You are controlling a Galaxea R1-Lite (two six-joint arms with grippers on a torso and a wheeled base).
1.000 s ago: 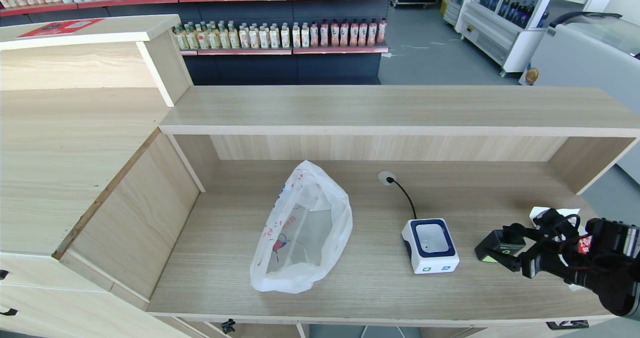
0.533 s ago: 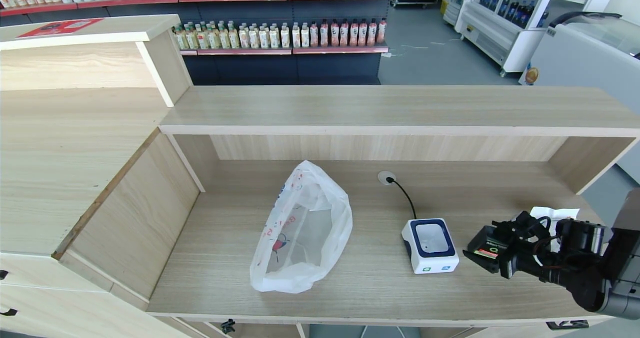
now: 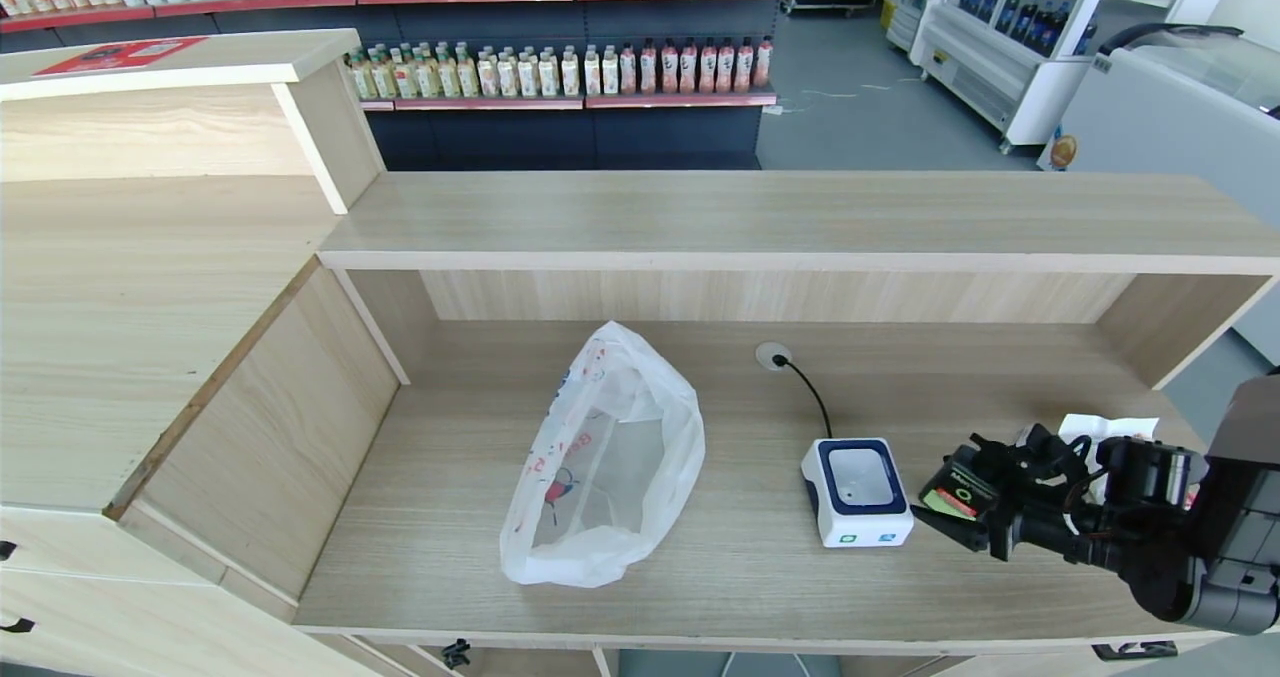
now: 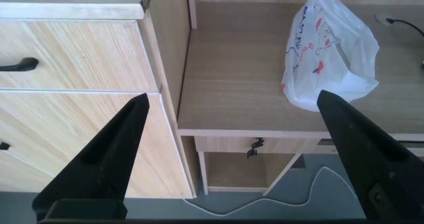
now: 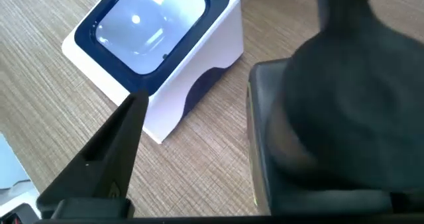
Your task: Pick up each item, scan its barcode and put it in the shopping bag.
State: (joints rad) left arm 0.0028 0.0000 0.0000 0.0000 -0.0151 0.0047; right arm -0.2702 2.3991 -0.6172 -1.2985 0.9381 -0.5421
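Note:
A small black box with a green and yellow label [image 3: 957, 487] rests tilted on the counter, right of the white and blue barcode scanner [image 3: 857, 490], with my right gripper [image 3: 975, 505] open at it and starting to close. In the right wrist view the black box [image 5: 291, 151] is close beside the scanner [image 5: 152, 52], whose glass window faces up. The white plastic shopping bag [image 3: 600, 457] lies open on the counter left of the scanner. My left gripper [image 4: 232, 99] hangs open and holds nothing, low at the counter's left front, with the bag [image 4: 331, 48] beyond it.
A white packet [image 3: 1115, 425] lies on the wooden counter [image 3: 760, 577] behind my right arm. The scanner's black cable [image 3: 810, 392] runs back to a hole in the counter. A raised shelf and side walls close in the counter. Drawers [image 4: 73, 58] stand beside the left gripper.
My open right gripper has pushed the black box left, closer to the scanner, and tilted it so its label shows more. The bag and scanner have barely moved.

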